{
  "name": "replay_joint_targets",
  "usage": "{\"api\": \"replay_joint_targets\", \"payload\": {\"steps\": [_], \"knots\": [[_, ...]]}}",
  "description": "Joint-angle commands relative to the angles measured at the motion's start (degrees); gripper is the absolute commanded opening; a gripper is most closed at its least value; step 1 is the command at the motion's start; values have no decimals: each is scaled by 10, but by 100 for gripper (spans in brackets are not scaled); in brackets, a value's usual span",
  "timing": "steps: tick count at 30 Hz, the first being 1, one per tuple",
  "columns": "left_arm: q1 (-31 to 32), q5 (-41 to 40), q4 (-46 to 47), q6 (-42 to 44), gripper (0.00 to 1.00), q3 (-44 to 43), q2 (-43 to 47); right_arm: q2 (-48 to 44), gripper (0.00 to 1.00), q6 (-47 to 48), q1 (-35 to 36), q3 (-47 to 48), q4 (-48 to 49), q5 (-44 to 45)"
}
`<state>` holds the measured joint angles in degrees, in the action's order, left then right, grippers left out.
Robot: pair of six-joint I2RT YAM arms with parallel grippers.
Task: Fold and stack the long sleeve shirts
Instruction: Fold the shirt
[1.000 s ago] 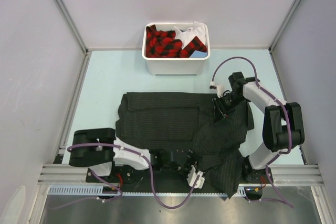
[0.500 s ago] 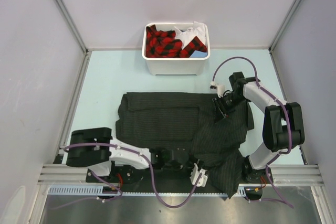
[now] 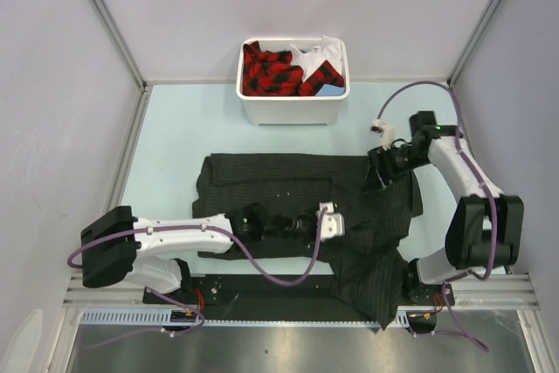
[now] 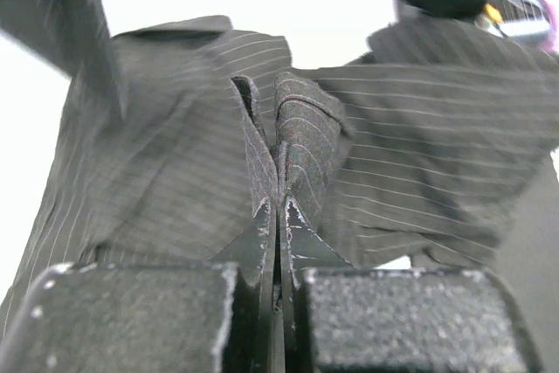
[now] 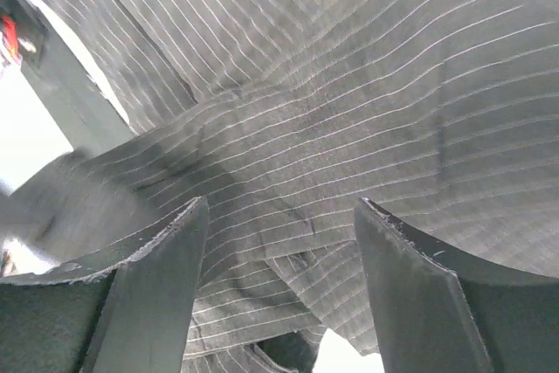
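A black pinstriped long sleeve shirt [image 3: 271, 194] lies spread across the table, its right side rumpled and one part hanging over the near edge. My left gripper [image 3: 336, 226] reaches over the shirt's middle and is shut on a raised fold of its cloth [image 4: 293, 141], pinched between the fingertips. My right gripper [image 3: 382, 172] hovers over the shirt's upper right part. Its fingers [image 5: 166, 251] stand wide apart above the striped cloth [image 5: 349, 102], with nothing between them.
A white bin [image 3: 293, 112] stands at the back centre of the table, holding red plaid clothes [image 3: 275, 72] and some white and blue cloth. Grey walls with metal frame posts close in the left, right and back. A metal rail runs along the near edge.
My left gripper shut on the shirt near the front edge and has carried the fold up over the shirt's middle. My right gripper opened, let go of the cloth and drew back to the right.
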<state>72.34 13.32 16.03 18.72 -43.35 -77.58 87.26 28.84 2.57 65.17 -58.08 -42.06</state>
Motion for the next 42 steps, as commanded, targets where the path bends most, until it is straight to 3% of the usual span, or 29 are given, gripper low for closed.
{"api": "replay_joint_targets", "payload": {"steps": [1, 5, 12, 17, 24, 31, 34, 35, 37, 38, 40, 41, 42], "knots": [[-49, 40, -9, -100, 0, -34, 12, -90, 73, 96, -84, 29, -81, -121], [-64, 52, 9, -111, 0, -29, 7, -132, 69, 240, -107, 23, -211, -159], [-68, 77, 25, -103, 0, -15, 13, -199, 67, 275, -74, -50, -146, -142], [-68, 73, 25, -98, 0, -12, 9, -220, 67, 324, -27, -58, -170, -129], [-68, 80, 37, -101, 0, -16, 1, -257, 65, 266, 55, -104, -68, -87], [-68, 86, 37, -91, 0, -13, 2, -242, 59, 243, 75, -116, -11, -65], [-68, 87, 37, -83, 0, -9, 3, -244, 46, 256, 75, -109, -24, -70], [-68, 84, 35, -83, 0, -9, 3, -249, 35, 258, 76, -107, -28, -72], [-68, 78, 31, -78, 0, -8, 4, -254, 22, 264, 77, -94, -40, -80], [-68, 72, 29, -79, 0, -8, 6, -260, 3, 268, 77, -89, -53, -84], [-70, 45, 12, -85, 18, -9, 23, -271, 0, 263, 77, -79, -58, -91], [-80, 37, 6, -97, 35, -11, 31, -285, 0, 264, 79, -79, -62, -92], [-87, 35, 0, -123, 42, -15, 40, -293, 0, 262, 81, -79, -62, -90]]}}
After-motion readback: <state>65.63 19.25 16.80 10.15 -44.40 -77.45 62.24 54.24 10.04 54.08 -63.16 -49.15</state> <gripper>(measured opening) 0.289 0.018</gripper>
